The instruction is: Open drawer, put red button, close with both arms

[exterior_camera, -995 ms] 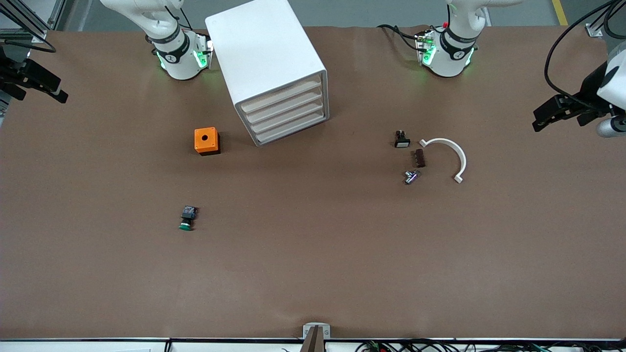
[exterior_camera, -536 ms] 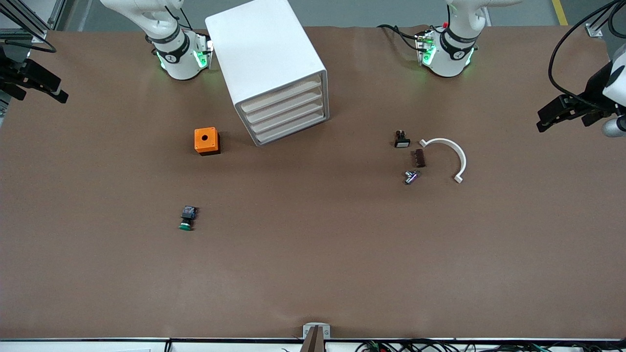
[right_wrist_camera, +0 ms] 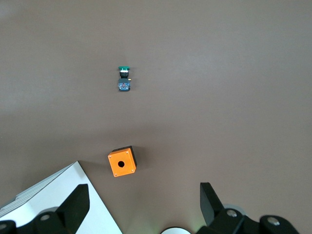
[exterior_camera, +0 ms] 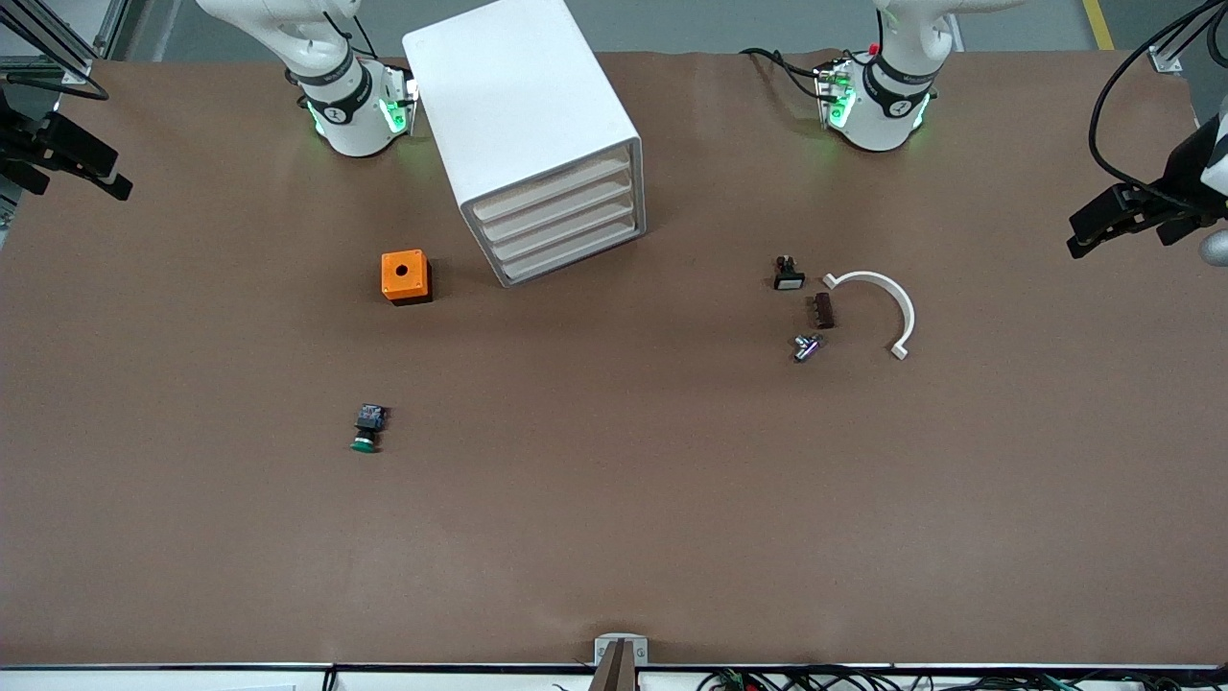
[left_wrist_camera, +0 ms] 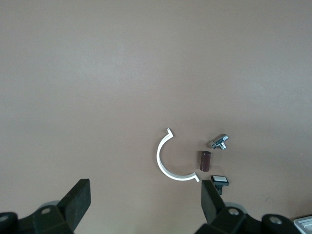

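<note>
The red button shows in no view. The white drawer cabinet [exterior_camera: 523, 125] stands near the right arm's base with its drawers [exterior_camera: 561, 223] shut; a corner of it shows in the right wrist view [right_wrist_camera: 58, 204]. My left gripper [exterior_camera: 1082, 238] is open and empty, high over the table edge at the left arm's end; in its wrist view [left_wrist_camera: 145, 202] bare table lies between the jaws. My right gripper [exterior_camera: 113, 180] is open and empty over the table edge at the right arm's end, also seen in its wrist view [right_wrist_camera: 144, 204].
An orange box with a hole [exterior_camera: 405, 276] sits beside the cabinet. A green-capped switch [exterior_camera: 366, 428] lies nearer the camera. Toward the left arm's end lie a white-capped black switch [exterior_camera: 789, 274], a brown piece [exterior_camera: 823, 310], a metal part [exterior_camera: 806, 346] and a white arc [exterior_camera: 878, 299].
My left gripper has drawn outward toward the table edge at the left arm's end. The right gripper has barely moved. Nothing on the table has moved.
</note>
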Controlling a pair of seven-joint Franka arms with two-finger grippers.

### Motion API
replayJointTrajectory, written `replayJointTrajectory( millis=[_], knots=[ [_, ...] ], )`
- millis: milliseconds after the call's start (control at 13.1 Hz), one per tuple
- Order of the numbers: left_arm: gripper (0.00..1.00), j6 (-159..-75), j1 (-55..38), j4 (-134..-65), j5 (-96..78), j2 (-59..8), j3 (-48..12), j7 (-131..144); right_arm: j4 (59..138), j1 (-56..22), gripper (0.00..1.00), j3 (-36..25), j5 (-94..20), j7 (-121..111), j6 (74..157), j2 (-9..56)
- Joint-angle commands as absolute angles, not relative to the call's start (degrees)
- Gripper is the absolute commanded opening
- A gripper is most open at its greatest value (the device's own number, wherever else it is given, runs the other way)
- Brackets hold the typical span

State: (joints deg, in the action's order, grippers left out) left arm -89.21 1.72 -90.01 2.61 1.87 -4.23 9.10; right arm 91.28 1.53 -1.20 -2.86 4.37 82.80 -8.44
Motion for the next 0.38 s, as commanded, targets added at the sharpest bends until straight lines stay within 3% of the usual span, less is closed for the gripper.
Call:
replayJointTrajectory(
  millis=[0, 306],
  knots=[
    [1.0, -89.3, 1.6, -89.7, 1.9, 1.8, -6.1, 8.1, 89.6, 1.4, 1.0, -1.0, -1.7, 5.2, 81.9, -7.6],
    [1.0, -87.5, 2.0, -89.8, 1.9, 1.7, -9.2, 8.2, 89.6, 1.4, 1.0, -1.0, -1.7, 5.2, 81.8, -7.6]
  ],
)
